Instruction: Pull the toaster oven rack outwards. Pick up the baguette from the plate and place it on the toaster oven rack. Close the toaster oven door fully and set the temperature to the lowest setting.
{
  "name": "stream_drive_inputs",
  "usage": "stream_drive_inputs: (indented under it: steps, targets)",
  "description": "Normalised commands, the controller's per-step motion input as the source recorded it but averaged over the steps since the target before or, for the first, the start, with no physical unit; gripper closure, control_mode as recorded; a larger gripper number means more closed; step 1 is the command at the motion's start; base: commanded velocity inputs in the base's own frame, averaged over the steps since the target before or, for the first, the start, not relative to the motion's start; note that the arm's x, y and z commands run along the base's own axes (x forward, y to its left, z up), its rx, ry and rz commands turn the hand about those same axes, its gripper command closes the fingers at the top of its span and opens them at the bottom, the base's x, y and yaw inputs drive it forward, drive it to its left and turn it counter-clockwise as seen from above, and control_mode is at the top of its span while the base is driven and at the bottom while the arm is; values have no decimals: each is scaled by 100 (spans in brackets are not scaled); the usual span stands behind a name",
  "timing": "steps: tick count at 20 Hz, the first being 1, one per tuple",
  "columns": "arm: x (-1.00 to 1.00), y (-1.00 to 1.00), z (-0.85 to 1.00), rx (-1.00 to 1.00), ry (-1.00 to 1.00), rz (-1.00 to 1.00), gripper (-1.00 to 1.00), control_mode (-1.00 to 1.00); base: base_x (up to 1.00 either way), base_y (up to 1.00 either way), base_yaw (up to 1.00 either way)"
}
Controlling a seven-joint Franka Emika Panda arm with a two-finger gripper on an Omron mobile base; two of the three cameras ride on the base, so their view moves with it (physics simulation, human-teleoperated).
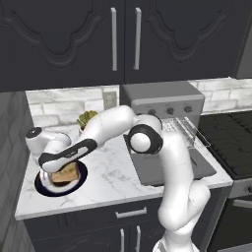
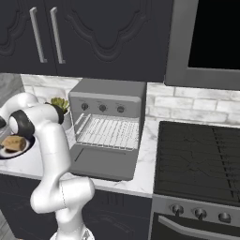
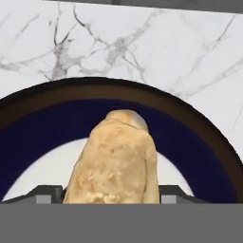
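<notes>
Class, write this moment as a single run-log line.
stage: grasping baguette | claw: straddling baguette, grip not confirmed | plate: under baguette | rack: pulled out | door: open

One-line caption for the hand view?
Pincer straddling the baguette on the plate, marble counter beyond.

A white marble table (image 1: 113, 172) with grey veining runs under dark wall cabinets (image 1: 74, 39) with long silver handles. A small green potted plant (image 2: 60, 104) stands at the back, near the pale brick backsplash (image 2: 187, 105). At three o'clock from it sits a black stove (image 2: 201, 159) with knobs along its front. Dark drawers (image 1: 130, 214) sit below the table edge.
</notes>
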Motion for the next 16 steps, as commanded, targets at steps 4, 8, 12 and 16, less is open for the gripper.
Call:
stream_drive_inputs:
  steps: [4, 8, 12, 16]
  targets:
    - [-13, -71, -3, 0, -3, -4, 100, -100, 0, 0, 0]
    - [-9, -74, 1, 0, -11, -2, 100, -100, 0, 0, 0]
    - [-13, -42, 26, 0, -26, 0, 100, -100, 0, 0, 0]
    - [-10, -1, 62, 0, -38, 8, 100, -100, 0, 0, 0]
